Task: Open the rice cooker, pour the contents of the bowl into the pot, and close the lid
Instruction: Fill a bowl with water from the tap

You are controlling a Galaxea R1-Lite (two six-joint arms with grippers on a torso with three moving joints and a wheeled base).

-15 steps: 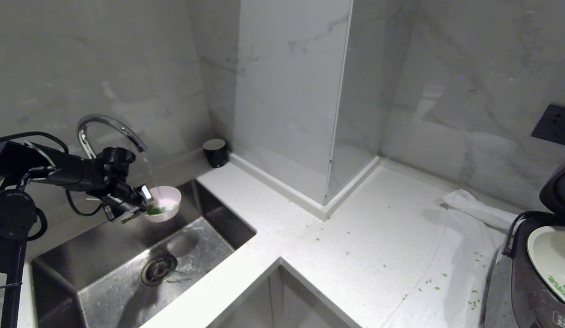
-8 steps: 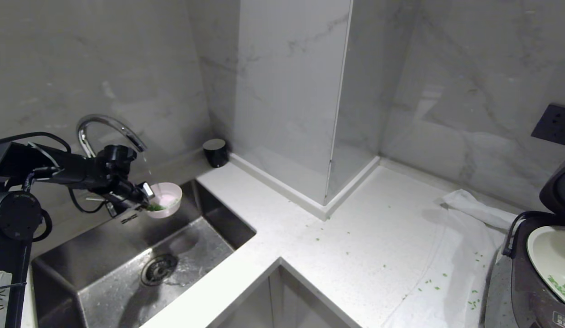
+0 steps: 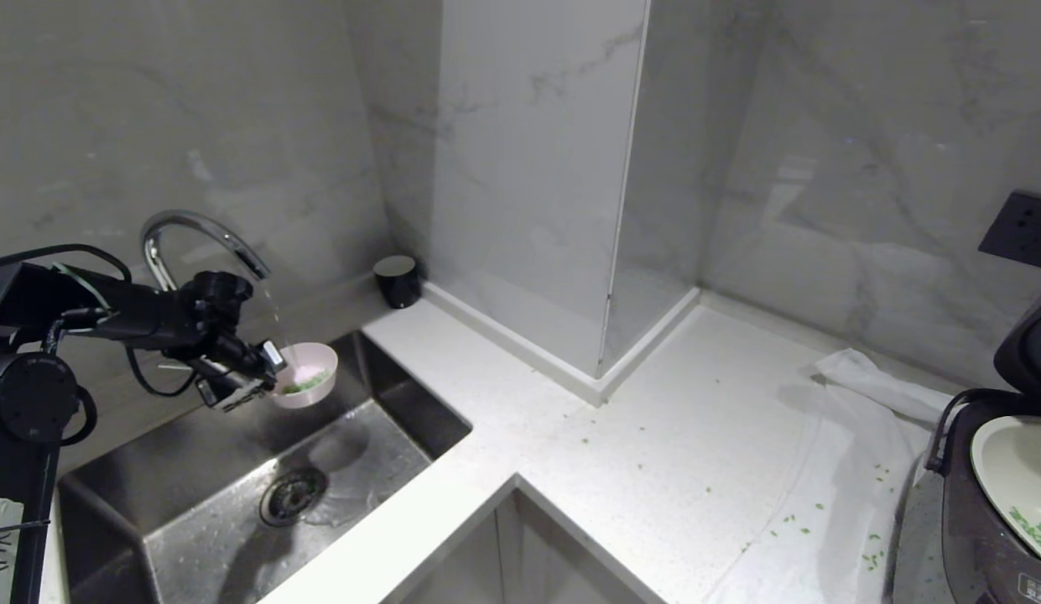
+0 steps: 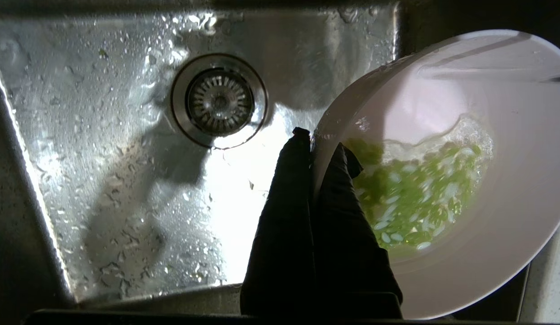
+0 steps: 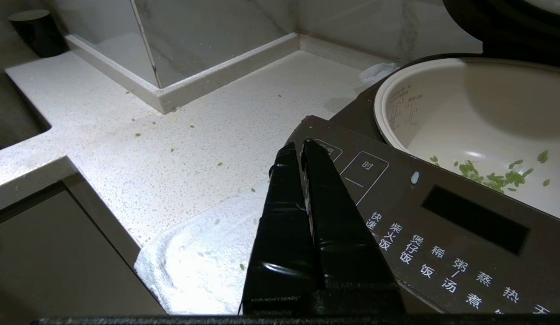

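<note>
My left gripper (image 3: 268, 373) is shut on the rim of the pale pink bowl (image 3: 312, 377), one finger inside and one outside. It holds the bowl over the sink, under a thin stream from the faucet. In the left wrist view the bowl (image 4: 442, 104) holds the contents (image 4: 415, 198), green bits floating in water beside the gripper (image 4: 318, 140). At the far right stands the rice cooker (image 3: 965, 520) with its lid (image 3: 1027, 344) raised and the pot (image 3: 1011, 470) showing. My right gripper (image 5: 298, 146) hangs shut and empty over the cooker's panel (image 5: 442, 216). The pot (image 5: 478, 113) has green bits at its bottom.
The steel sink (image 3: 193, 520) with its drain (image 3: 292, 495) lies below the faucet (image 3: 193, 231). A black cup (image 3: 398, 279) stands at the counter's back corner. A white cloth (image 3: 864, 382) lies left of the cooker, with loose green bits (image 3: 793, 520) on the counter.
The left gripper and bowl have shifted only slightly under the water stream. The green bits now lie more spread out in the bowl. The right arm has not moved.
</note>
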